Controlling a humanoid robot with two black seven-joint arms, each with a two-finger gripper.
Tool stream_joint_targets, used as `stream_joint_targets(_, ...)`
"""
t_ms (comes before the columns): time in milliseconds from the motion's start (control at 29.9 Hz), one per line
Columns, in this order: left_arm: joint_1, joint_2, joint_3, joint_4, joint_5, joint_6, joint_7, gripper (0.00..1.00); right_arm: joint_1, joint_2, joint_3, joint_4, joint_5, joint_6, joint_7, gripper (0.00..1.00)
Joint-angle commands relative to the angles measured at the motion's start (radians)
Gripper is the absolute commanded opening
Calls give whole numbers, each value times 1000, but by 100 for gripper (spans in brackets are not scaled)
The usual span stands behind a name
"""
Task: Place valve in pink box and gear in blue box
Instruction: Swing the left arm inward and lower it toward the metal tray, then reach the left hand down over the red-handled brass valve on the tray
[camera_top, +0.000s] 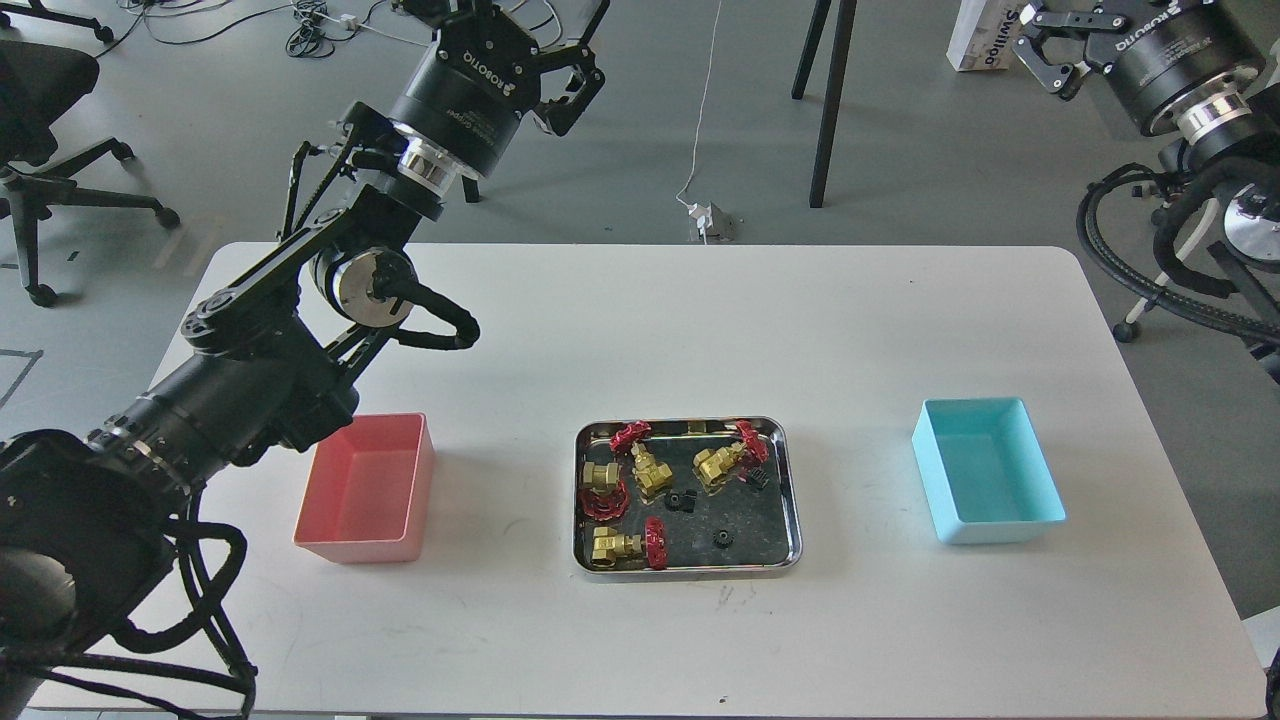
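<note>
"ROBOTIQ" lettering on left hand (560, 75)

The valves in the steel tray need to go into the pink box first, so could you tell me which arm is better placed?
Probably the left: the pink box sits on its side, beside the valves.

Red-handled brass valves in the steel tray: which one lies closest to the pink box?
The brass valve with the red handwheel at the tray's left edge, middle row; the other three lie farther from the salmon-pink plastic box.
</note>
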Motion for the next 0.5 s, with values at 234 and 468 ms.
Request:
stream_joint_targets(234, -438, 208, 764, -187, 286, 99, 0, 100, 19, -9, 13, 8, -1, 0, -3, 100)
stream_joint_targets(468, -628, 147, 1188, -266, 535, 395, 0, 98, 165, 5, -4, 14, -1, -107, -129, 100)
